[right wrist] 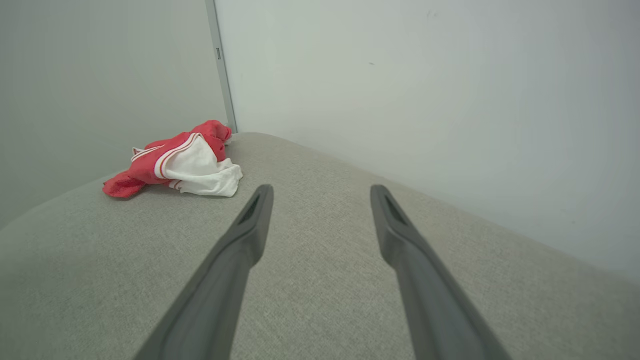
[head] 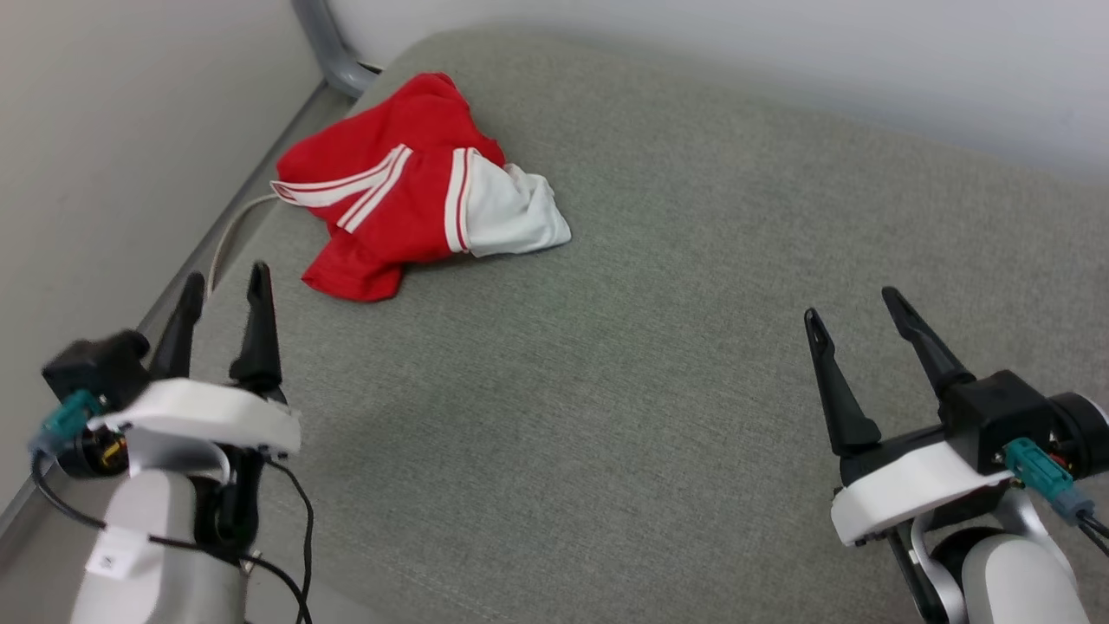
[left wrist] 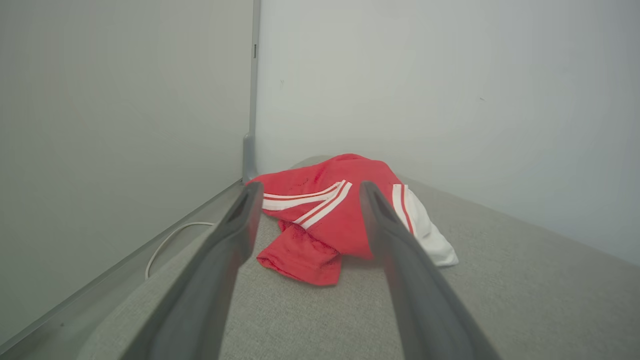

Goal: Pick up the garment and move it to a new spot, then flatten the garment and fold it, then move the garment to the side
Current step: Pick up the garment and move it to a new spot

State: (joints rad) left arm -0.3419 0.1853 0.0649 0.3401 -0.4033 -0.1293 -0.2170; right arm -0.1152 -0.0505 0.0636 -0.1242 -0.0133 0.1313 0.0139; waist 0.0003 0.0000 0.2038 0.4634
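Left jaws: the left gripper [head: 227, 273] has its two fingers spread wide; they hold nothing and touch nothing.
Right jaws: the right gripper [head: 849, 303] is also spread wide, with only air between the fingers.
Garment: the garment [head: 407, 191] lies crumpled in a heap at the far left corner of the grey padded surface [head: 658, 364], with a white sleeve turned toward the right and striped trim on top.
Left gripper and garment: in the left wrist view the heap is straight ahead of the fingers, apart from them.
Edges: the left edge of the padding runs along a wall [head: 104, 156], with a narrow gap between; the far edge is close to another wall.
Open room: bare fabric stretches from the garment to the right gripper, which is well apart from it.
Other things: a white cable [head: 227, 234] lies in the gap near the garment; a grey post [head: 333, 52] stands in the corner behind it.
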